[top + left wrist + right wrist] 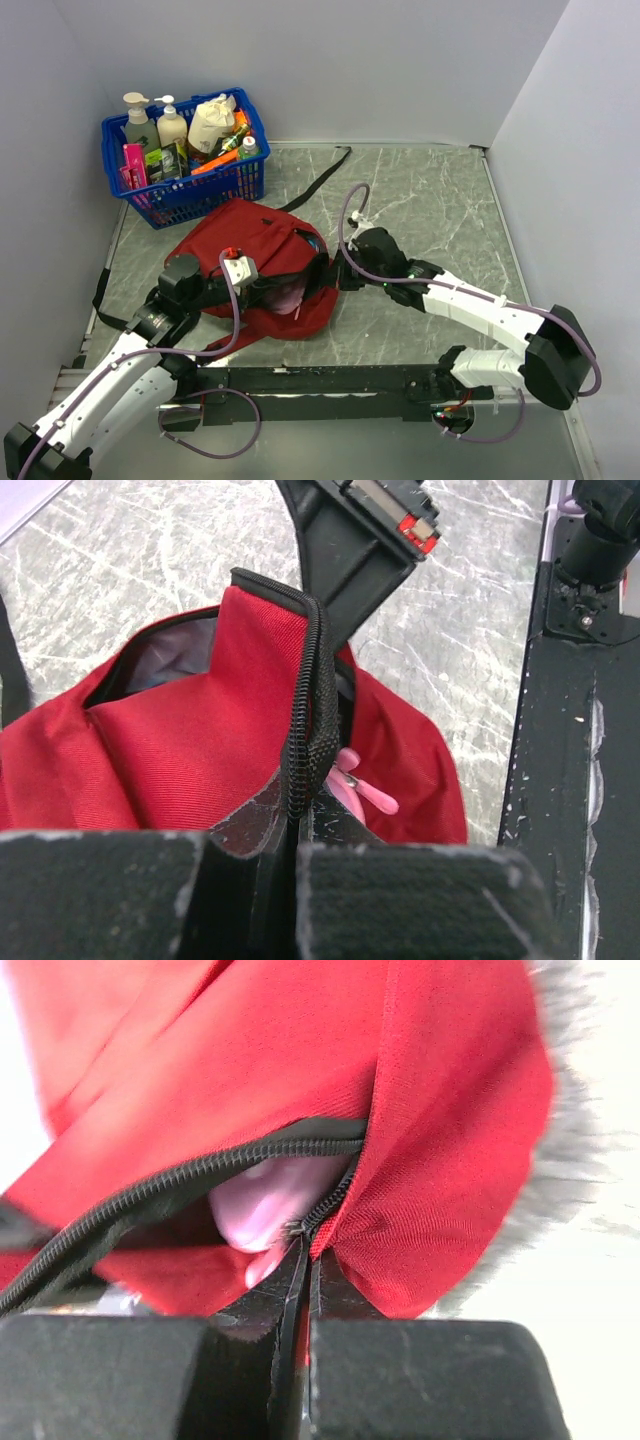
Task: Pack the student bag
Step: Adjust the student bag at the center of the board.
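1. Pinching zip (305, 720) of bag (150, 750) with left gripper (290, 832); same with right gripper (305, 1260).
2. Lying mid-table, 5 o'clock from basket (190, 196).
3. Probably soft, light, floppy; best held at firmer zip hem.

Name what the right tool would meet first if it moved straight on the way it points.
The right tool is shut on the zip edge of the student bag, so the bag itself; just beyond, probably the pink item inside, though depth is unclear.
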Motion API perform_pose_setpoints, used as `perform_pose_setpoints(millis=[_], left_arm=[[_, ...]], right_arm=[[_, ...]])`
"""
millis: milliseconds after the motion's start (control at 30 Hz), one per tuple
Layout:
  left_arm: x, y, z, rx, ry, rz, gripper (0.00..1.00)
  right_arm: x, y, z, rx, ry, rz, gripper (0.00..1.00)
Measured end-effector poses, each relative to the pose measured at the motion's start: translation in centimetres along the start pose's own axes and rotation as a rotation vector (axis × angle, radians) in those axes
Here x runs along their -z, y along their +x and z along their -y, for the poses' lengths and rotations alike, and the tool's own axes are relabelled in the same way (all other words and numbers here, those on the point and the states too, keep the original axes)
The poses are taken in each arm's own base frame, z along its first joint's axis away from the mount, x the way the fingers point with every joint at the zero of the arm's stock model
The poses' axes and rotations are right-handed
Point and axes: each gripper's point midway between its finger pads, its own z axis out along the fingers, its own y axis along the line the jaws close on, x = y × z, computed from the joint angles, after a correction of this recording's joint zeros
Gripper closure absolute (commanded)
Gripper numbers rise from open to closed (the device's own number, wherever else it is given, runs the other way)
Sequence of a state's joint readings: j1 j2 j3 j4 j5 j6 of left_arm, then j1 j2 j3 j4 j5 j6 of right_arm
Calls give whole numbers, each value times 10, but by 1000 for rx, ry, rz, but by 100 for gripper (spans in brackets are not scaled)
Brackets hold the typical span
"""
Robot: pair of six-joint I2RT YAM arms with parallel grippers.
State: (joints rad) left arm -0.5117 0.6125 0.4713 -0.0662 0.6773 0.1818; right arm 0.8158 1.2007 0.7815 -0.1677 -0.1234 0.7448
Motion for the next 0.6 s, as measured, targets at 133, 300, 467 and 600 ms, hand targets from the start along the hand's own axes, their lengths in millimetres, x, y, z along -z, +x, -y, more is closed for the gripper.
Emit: perform_pose_setpoints(millis=[133, 300, 467, 600], left_arm=[[0, 1, -1, -5, 0, -4, 99], [1, 2, -2, -7, -3, -6, 99], [1, 2, -4, -6, -9, -6, 99], [2, 2, -4, -5, -9, -7, 98]], right_arm=[[7, 1, -1, -28, -121, -11, 100], [31, -8, 4, -63, -226, 71, 100], [45, -7, 11, -97, -299, 129, 100], [46, 3, 17, -136, -335, 127, 100]])
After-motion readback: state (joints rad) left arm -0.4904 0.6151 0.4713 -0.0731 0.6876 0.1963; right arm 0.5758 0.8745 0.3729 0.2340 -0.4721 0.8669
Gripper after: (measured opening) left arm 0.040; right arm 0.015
